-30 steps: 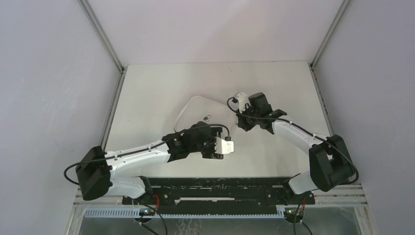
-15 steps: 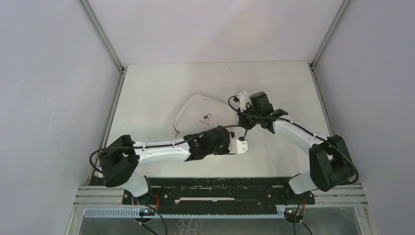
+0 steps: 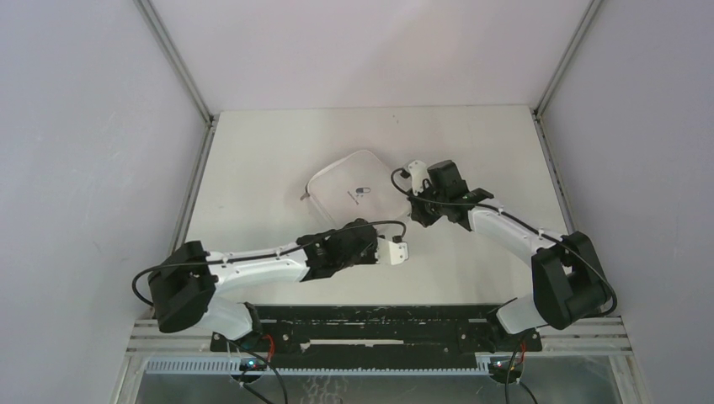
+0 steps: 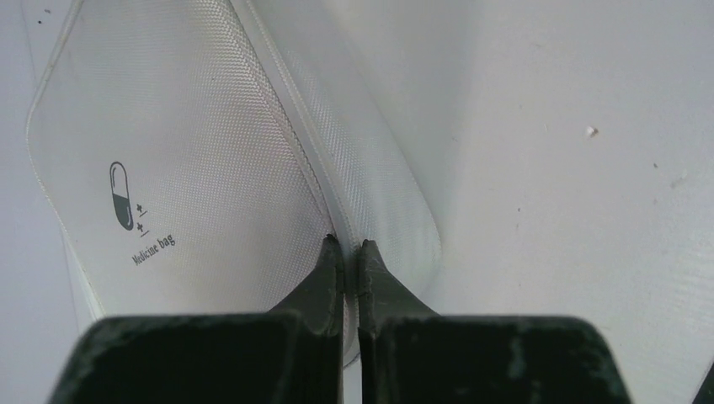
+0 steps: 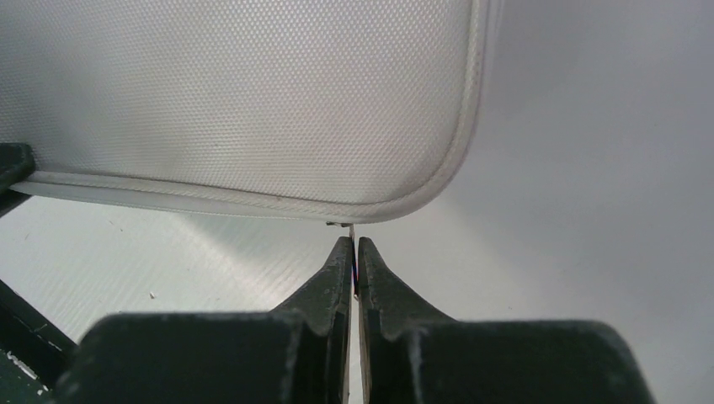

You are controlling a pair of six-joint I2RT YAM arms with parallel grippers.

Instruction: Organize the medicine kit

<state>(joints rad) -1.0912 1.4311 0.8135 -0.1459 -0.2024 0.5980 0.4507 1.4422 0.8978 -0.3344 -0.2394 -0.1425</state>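
Medicine kit (image 3: 354, 187): white, closed, logo up, lying mid-bench (image 3: 253, 168). Left gripper (image 4: 345, 246): clenched, tips at the kit's zip seam. Right gripper (image 5: 353, 242): pinching a thin tab (image 5: 352, 229) at the kit's corner.

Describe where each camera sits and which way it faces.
Top: fixed above and behind, looking down on the table and medicine kit; left arm and right arm show.
Left wrist: on its arm, facing the kit's logo side; shut left tool shows.
Right wrist: on its arm, facing the kit's rounded corner; shut right tool shows.
Shared: all see the kit.
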